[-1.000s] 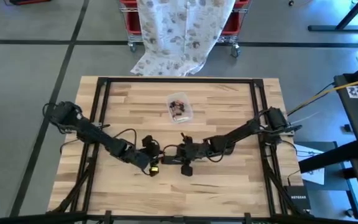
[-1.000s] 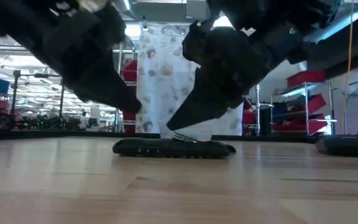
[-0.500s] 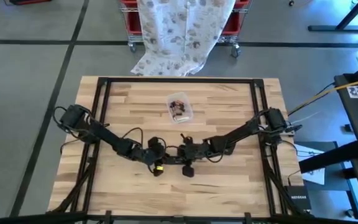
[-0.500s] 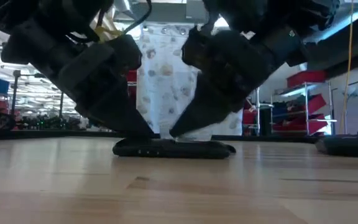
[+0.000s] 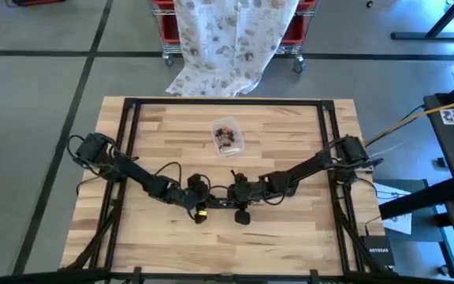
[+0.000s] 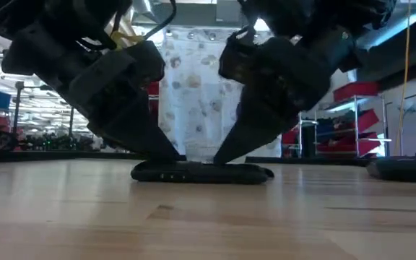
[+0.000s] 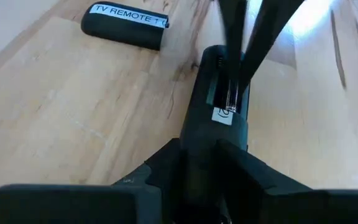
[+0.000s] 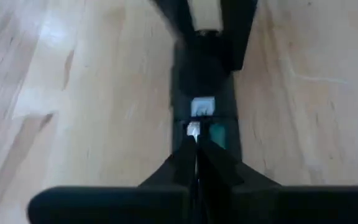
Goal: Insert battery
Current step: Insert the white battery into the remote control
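Two grippers meet at the remote [image 6: 202,172], lying flat mid-bench, long axis running between them. Left gripper [image 5: 198,207] jaws clamp one end. Right gripper [image 5: 233,198] jaws closed, tips in its open battery bay [image 8: 202,127].

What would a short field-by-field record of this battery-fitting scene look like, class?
surface: wooden table
item worked on: black remote, lying flat, battery bay open
left gripper: clamps one end of the remote
right gripper: fingers together at the open bay
spare part: battery cover labelled TV REMOTE, apart on the table
also present: clear container
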`<control>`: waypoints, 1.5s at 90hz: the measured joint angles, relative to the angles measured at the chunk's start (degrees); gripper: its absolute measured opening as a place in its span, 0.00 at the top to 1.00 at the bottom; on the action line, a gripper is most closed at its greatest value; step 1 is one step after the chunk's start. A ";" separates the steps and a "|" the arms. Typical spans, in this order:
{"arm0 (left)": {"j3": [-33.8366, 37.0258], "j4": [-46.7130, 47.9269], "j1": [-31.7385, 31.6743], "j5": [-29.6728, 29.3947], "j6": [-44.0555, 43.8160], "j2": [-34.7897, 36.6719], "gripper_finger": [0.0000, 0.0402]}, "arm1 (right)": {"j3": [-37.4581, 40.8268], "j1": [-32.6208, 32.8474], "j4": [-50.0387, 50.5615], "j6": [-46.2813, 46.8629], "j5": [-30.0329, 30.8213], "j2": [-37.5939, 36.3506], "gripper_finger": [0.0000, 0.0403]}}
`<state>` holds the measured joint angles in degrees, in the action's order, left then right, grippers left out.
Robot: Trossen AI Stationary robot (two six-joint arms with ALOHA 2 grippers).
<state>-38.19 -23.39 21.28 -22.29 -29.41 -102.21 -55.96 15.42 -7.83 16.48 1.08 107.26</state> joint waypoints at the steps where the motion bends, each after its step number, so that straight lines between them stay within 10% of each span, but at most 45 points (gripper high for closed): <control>1: -0.01 0.01 0.00 0.02 -0.06 0.00 0.79 | 0.00 0.00 -0.02 -0.40 0.22 -0.59 1.00; 30: 0.06 0.08 0.00 0.03 -0.05 0.00 0.79 | -2.06 -8.66 11.93 -11.00 15.28 -15.86 0.93; 65: 0.06 0.33 -0.40 1.39 2.64 -0.02 0.79 | -22.34 -33.16 37.90 -38.37 -6.16 -1.16 0.72; 93: 0.23 0.36 -1.57 2.70 2.89 -0.02 0.79 | -36.17 -34.88 53.95 -54.38 -12.42 13.88 0.68; 135: 0.25 0.22 -1.51 2.59 2.85 -0.04 0.79 | -37.94 -34.05 52.86 -53.81 -10.72 19.26 0.68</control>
<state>-37.94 -23.17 19.77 -19.70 -26.57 -102.25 -93.91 -18.63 45.03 -37.34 -9.64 126.52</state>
